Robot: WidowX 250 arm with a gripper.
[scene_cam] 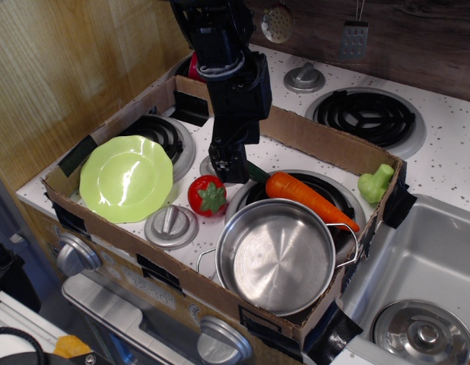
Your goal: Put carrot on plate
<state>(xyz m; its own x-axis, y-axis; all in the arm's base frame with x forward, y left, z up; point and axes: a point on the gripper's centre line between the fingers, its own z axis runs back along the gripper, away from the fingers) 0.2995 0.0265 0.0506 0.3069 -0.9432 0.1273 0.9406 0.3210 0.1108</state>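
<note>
The orange carrot [307,196] lies across the right burner behind the steel pot, its dark green stem end pointing left toward my gripper. The lime-green plate [126,178] sits empty at the left of the cardboard box. My black gripper [230,169] has come down just left of the carrot's stem end, between the carrot and the red tomato. It is seen edge-on, so the jaws do not show as open or shut. It holds nothing that I can see.
A red toy tomato [208,195] sits between plate and pot. A steel pot [277,255] with wire handles stands at the front. A green toy vegetable [375,183] is at the box's right end. Cardboard walls [311,135] ring the stove top; a sink [425,274] is at right.
</note>
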